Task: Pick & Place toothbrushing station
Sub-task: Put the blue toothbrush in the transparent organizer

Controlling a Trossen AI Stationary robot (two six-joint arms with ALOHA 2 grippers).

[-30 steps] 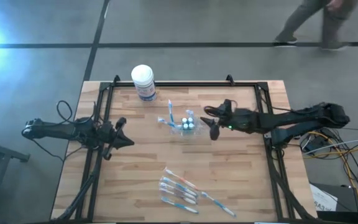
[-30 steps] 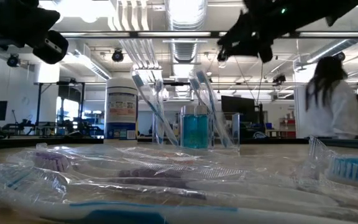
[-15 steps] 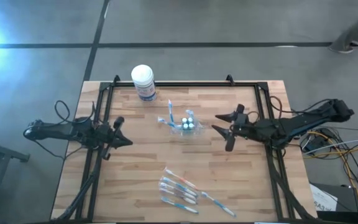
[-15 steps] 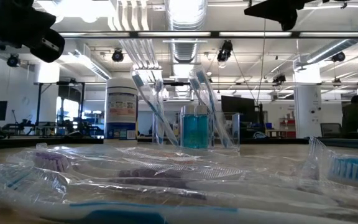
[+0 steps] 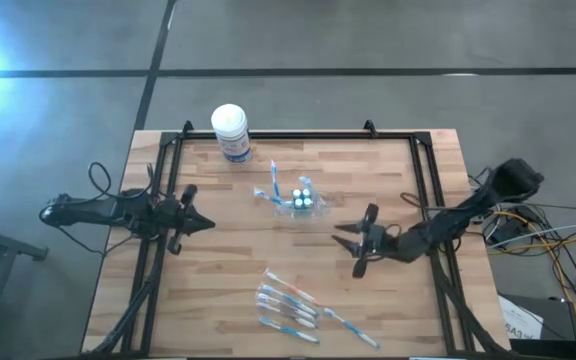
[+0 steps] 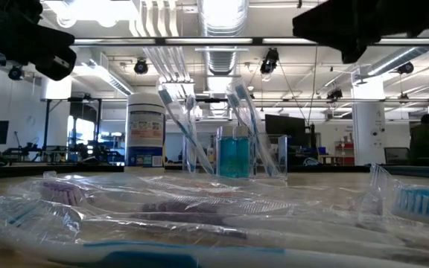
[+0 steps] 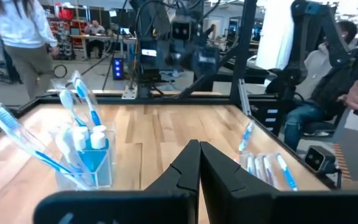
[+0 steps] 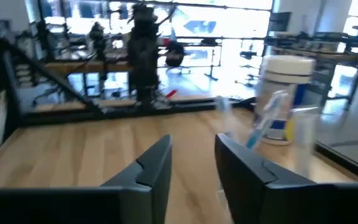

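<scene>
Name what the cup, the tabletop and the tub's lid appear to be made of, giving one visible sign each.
Cup: clear plastic, probably; brushes show through its wall.
Tabletop: pale wood with a matt finish; plank seams and grain show.
Tub's lid: likely white plastic; smooth and opaque.

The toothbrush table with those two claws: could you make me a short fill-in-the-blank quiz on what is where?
1. The left claw has its fingers ____.
2. The right claw is open and holds ____.
3. The clear cup already holds toothbrushes, while the loose toothbrushes lie in a group near the table's ____ edge.
4. The white-lidded tub stands ____ on the table.

Missing words: shut; nothing; front; upright
</scene>
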